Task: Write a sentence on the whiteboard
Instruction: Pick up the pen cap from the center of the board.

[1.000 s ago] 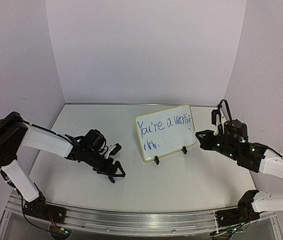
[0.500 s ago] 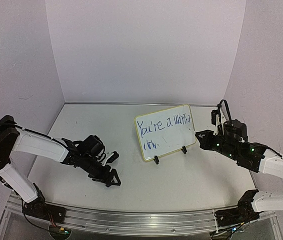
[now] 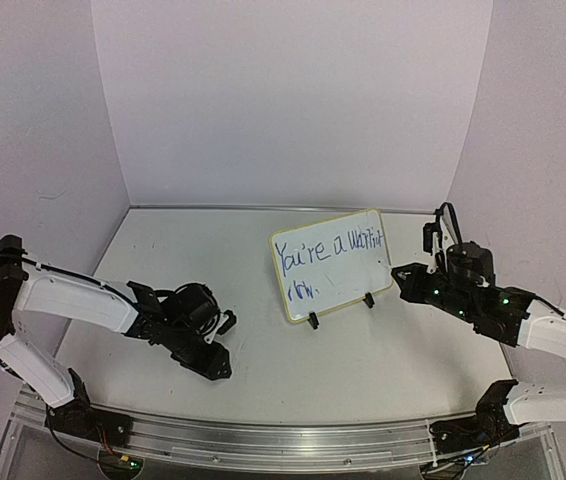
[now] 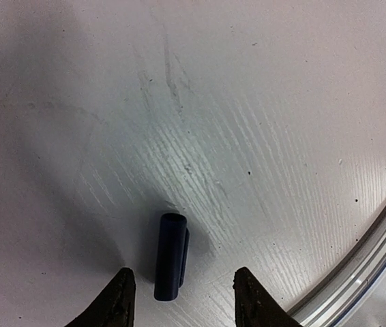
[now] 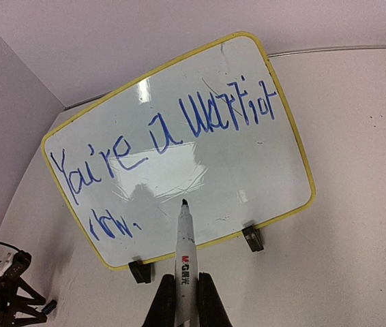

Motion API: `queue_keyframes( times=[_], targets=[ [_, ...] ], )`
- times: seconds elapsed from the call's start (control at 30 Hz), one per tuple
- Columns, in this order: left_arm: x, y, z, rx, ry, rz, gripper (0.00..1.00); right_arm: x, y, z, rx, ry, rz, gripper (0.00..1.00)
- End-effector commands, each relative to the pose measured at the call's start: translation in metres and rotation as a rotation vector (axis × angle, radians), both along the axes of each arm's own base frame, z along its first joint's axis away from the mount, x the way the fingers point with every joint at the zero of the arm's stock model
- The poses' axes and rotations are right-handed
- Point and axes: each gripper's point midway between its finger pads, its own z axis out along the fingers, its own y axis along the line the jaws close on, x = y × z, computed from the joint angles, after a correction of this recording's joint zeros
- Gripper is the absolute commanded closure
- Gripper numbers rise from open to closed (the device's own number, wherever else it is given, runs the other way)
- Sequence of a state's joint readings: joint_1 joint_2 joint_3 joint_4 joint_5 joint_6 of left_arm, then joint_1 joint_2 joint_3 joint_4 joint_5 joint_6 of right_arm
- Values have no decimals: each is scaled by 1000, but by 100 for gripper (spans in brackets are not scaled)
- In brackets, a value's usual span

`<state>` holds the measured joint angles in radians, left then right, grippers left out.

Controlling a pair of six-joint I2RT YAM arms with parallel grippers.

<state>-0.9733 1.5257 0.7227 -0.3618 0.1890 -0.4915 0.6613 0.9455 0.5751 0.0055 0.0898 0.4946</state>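
Right wrist: marker (image 5: 185, 240) tip toward whiteboard (image 5: 254, 170).

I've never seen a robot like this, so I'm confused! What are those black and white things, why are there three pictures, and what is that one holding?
Those are two robot arms fixed to the near edge of a white table. Each ends in a two-fingered pincer. One picture looks down from above and behind both arms. The other two come from little cameras on the wrists.

On the table stands a small whiteboard on two black feet, with blue writing that begins "You're a".

The right pincer is closed on a pen, whose tip points at the board below the first line. The left pincer is open, one finger on each side of a small dark blue tube lying on the table, perhaps the pen's cap.
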Motion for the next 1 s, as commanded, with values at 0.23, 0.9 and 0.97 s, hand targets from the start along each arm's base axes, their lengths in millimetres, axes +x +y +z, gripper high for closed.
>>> queue_keyframes(
  times=[0.23, 0.9, 0.97],
  targets=[
    [-2, -3, 1, 106, -75, -32, 63, 0, -7, 4, 17, -21, -28, 100],
    [-3, -5, -7, 156, -84, -70, 81, -1, -7, 5, 14, -17, -27, 100],
    [-4, -4, -8, 158, -79, -71, 85, -2, -7, 5, 14, -16, -26, 100]
  ],
)
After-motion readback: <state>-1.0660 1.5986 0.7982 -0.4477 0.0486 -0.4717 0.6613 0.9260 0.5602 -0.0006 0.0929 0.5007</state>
